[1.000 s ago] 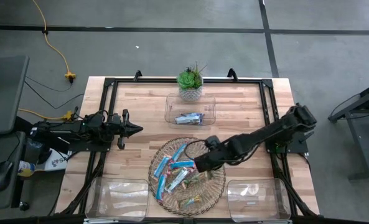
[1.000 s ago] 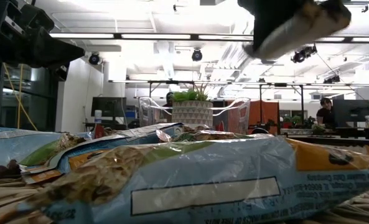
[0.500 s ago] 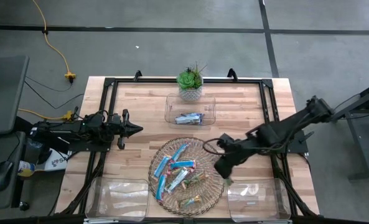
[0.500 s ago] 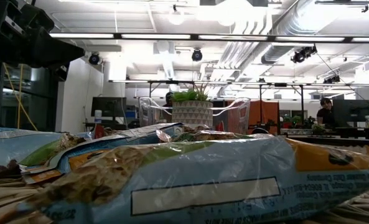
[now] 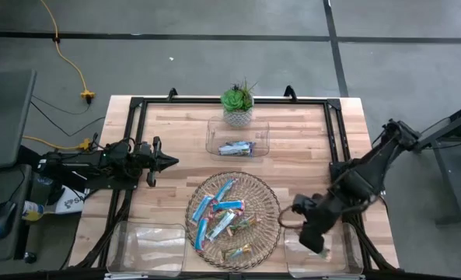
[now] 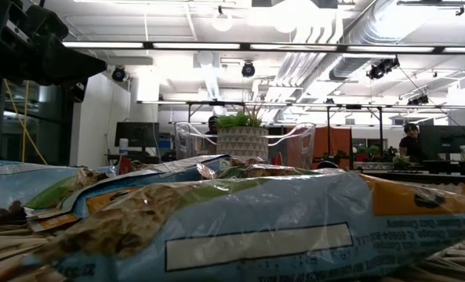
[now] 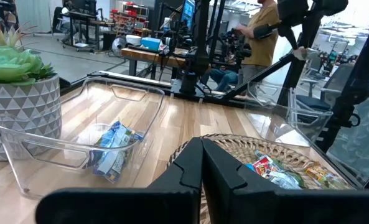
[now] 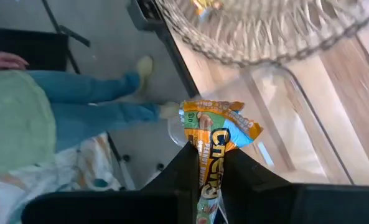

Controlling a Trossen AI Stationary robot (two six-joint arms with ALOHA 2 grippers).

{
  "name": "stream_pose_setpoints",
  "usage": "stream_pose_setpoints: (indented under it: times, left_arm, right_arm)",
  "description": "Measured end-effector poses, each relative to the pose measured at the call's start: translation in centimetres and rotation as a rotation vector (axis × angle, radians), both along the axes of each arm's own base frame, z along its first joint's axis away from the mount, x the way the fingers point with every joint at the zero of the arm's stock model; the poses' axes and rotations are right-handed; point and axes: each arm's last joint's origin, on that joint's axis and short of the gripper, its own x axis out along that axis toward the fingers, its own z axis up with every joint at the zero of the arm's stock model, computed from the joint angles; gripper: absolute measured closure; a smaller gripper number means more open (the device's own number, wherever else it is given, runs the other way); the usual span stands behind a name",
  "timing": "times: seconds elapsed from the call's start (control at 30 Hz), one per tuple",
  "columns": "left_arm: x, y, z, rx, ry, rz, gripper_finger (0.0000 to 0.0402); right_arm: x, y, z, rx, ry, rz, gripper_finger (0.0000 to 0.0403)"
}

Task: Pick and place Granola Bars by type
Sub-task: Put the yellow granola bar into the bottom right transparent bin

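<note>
From above you see your right gripper [image 5: 314, 233] over the clear bin [image 5: 347, 257] at lower right of the frame, but not its load. Only your right wrist view reveals it: fingers clenched on a tan-green granola bar [image 8: 218, 134]. More granola bars [image 5: 222, 218] lie in the wicker tray [image 5: 270, 204]. Your left gripper [image 5: 168, 162] waits at left, fingers pressed together.

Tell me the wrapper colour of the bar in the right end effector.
Tan-orange and green with blue edging, on the granola bar in the right end effector; clearest in the right wrist view.
</note>
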Motion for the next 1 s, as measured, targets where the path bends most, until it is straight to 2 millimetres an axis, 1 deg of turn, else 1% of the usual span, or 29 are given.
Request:
stream_pose_setpoints:
  times: [0.27, 0.47, 0.6, 0.73, 0.87, 1.0]
  left_arm:
    - [0.0, 0.0, 0.0, 0.0, 0.001, 0.0, 0.0401]
    - [0.0, 0.0, 0.0, 0.0, 0.0, 0.0, 0.0401]
    - [0.0, 0.0, 0.0, 0.0, 0.0, 0.0, 0.0401]
    - [0.0, 0.0, 0.0, 0.0, 0.0, 0.0, 0.0401]
    - [0.0, 0.0, 0.0, 0.0, 0.0, 0.0, 0.0401]
    - [0.0, 0.0, 0.0, 0.0, 0.0, 0.0, 0.0401]
  right_arm:
    - [-3.3, 1.9, -0.9, -0.123, 0.088, 0.063, 0.0378]
    - [-4.2, 3.7, -2.1, -0.183, 0.109, 0.16, 0.0373]
    - [-4.1, 5.0, -3.4, -0.229, 0.121, 0.266, 0.037]
    - [-3.5, 6.1, -5.2, -0.307, 0.123, 0.371, 0.0375]
    - [-2.6, 7.1, -7.5, -0.392, 0.143, 0.477, 0.0377]
    - [-1.7, 8.0, -9.9, -0.467, 0.168, 0.574, 0.0371]
